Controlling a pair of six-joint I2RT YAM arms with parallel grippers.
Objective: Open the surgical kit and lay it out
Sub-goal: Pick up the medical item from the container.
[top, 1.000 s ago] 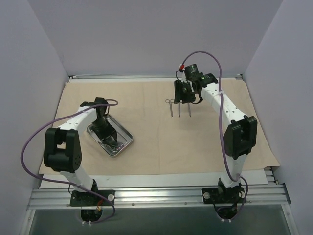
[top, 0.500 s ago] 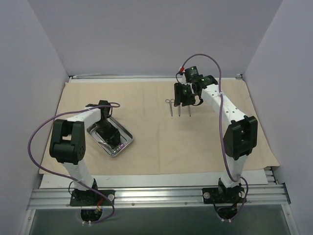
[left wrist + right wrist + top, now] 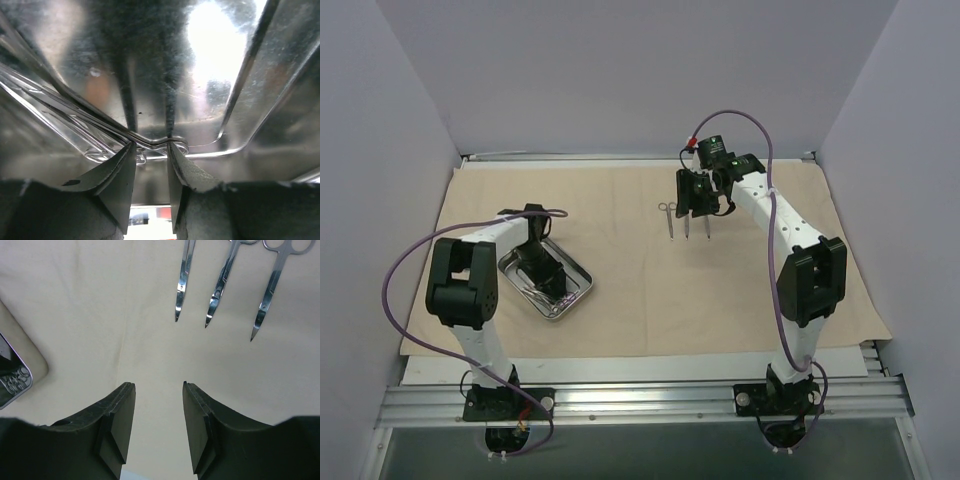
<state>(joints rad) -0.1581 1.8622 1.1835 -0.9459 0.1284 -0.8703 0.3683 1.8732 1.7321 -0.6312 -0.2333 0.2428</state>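
The beige cloth wrap [image 3: 650, 300] lies spread flat over the table. The steel tray [image 3: 578, 272] sits on its left part. My left gripper [image 3: 550, 283] is down inside the tray. In the left wrist view its fingertips [image 3: 151, 147] stand a little apart, either side of the ring handle of a silver instrument [image 3: 156, 142] that lies with others on the tray floor [image 3: 210, 60]. My right gripper [image 3: 697, 205] hovers open and empty over the cloth. Three silver instruments [image 3: 671, 218] lie side by side just by it. They also show in the right wrist view [image 3: 222, 282], beyond my fingers [image 3: 158, 387].
Grey walls close the table in at the back and both sides. A metal rail [image 3: 640, 400] runs along the near edge by the arm bases. One corner of the tray [image 3: 12, 380] shows at the left in the right wrist view.
My left arm has swung its elbow in and moved the gripper down into the tray. My right gripper has hardly moved.
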